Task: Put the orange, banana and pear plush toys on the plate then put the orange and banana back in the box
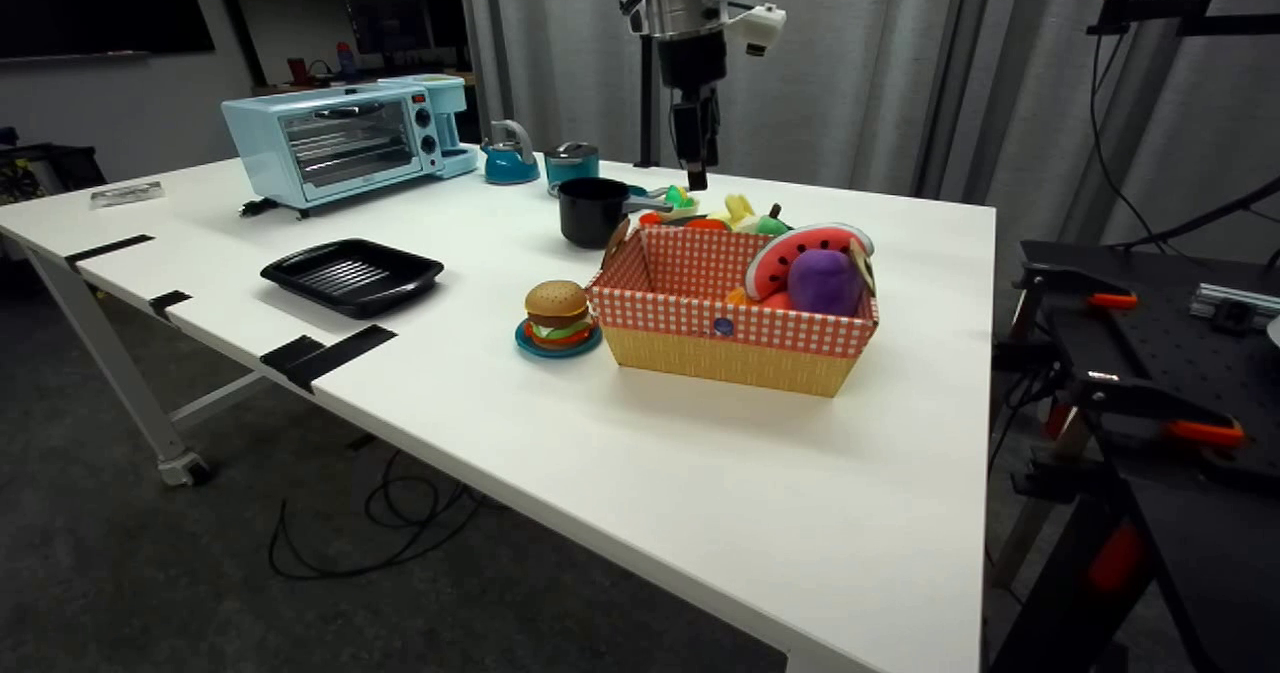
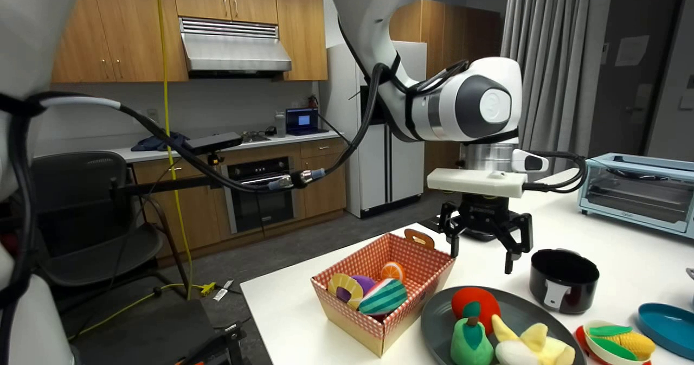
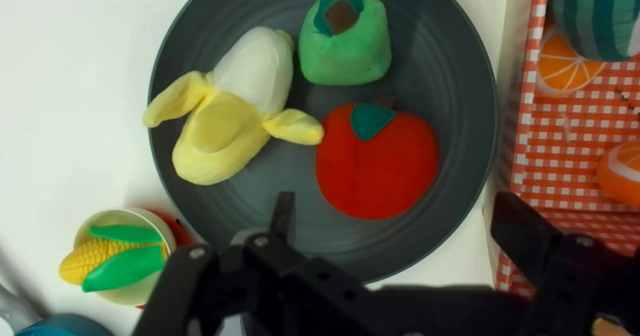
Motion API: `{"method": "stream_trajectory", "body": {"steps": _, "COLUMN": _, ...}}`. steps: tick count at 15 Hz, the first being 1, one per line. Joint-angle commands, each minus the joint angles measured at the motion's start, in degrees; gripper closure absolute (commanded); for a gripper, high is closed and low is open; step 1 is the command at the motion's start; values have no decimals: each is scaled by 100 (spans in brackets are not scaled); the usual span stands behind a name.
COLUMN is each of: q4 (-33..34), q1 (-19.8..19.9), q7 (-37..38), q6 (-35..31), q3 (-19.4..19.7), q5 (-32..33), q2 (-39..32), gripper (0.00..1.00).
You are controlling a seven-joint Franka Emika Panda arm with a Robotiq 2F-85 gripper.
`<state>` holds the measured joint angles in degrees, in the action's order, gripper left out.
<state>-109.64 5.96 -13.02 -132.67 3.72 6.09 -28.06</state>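
In an exterior view we find the fingers point(image 2: 509, 259) spread wide with nothing in their grip, hanging above the white bench point(image 2: 293, 300), seen between the open box point(image 2: 352, 323) and a glossy black pot point(image 2: 577, 286). The box is straight-walled and flares upward. Inside we note an orange point(image 2: 393, 270) with a segmented round face and a green-striped watermelon wedge point(image 2: 384, 297). A round, dark grey plate point(image 2: 526, 305) carries the green pear point(image 2: 461, 349), the yellow banana point(image 2: 523, 351) with splayed peel and a rounded red toy point(image 2: 488, 302), all plush.

In an exterior view, facing the box's long side: red-and-white gingham over a straw-coloured woven pattern. The watermelon wedge shows a red, seed-flecked face, behind a smooth purple toy point(image 1: 825, 283). Just beside the box a layered toy burger point(image 1: 558, 315) sits on a small teal saucer point(image 1: 552, 352); farther off lies a black ridged pan point(image 1: 350, 275). From here we cannot judge the finger gap.

In the wrist view we see faint concentric rings on the plate. One banana flap laps over the rim, another appears to touch the red toy; the pear, foreshortened to a squat block, shows a brown stem stub. Two segment-faced oranges point(image 3: 622, 176) lie on the box's checked floor, one partly hidden by the watermelon wedge. The fingers stand well apart here too.
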Motion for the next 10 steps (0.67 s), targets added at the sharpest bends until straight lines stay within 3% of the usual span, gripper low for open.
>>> {"method": "stream_trajectory", "body": {"steps": 1, "q4": 374, "q1": -9, "q7": 153, "q6": 162, "q3": -25, "q5": -1, "q2": -362, "gripper": 0}}
{"method": "stream_trajectory", "body": {"steps": 10, "q4": 568, "q1": 32, "q7": 201, "q6": 139, "q3": 3, "q5": 0, "q2": -772, "gripper": 0}}
